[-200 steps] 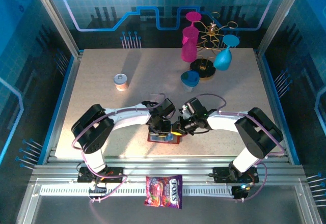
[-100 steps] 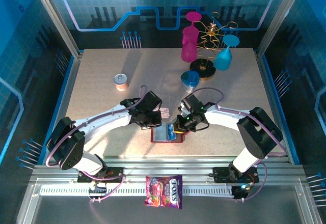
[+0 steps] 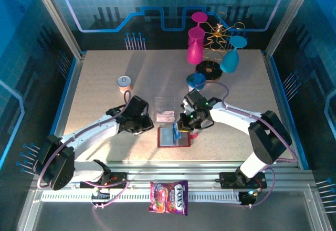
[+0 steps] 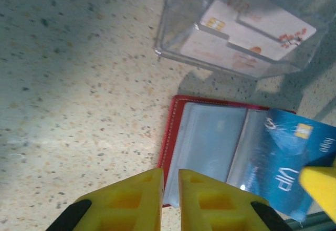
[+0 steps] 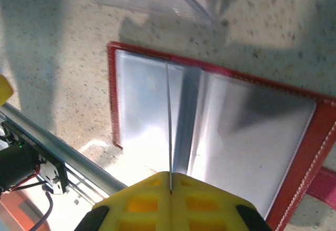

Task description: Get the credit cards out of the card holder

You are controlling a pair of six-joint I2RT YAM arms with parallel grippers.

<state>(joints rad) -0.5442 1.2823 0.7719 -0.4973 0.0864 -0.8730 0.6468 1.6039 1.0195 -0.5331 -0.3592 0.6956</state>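
Dark red in the cover, greyish clear in the pockets: found card holder [image 3: 170, 139] open flat on table [image 3: 105, 73], near its front edge, just in front of acrylic tray [image 3: 165, 105]. Noted pinkish-white cards [image 4: 252, 26] lying inside tray.

Found right gripper [image 5: 170, 176] over the holder, fingers clamped on dark blue card [image 4: 286, 170], held on edge above the pockets. Cannot confirm card's lower end clear of its sleeve.

Found left gripper [image 4: 169, 181] just beside the holder's left edge, fingers a narrow slit apart, nothing between them.

Judged step in hand: drawing out the blue card.

Next move, as judged: lift card fully free, carry across to tray, release there. Calls for a steady, straight pull, with holder unrestrained and liable to drag along. Recommend pressing down on cover with left gripper in case of lift.

Could not confirm further cards in the pockets.
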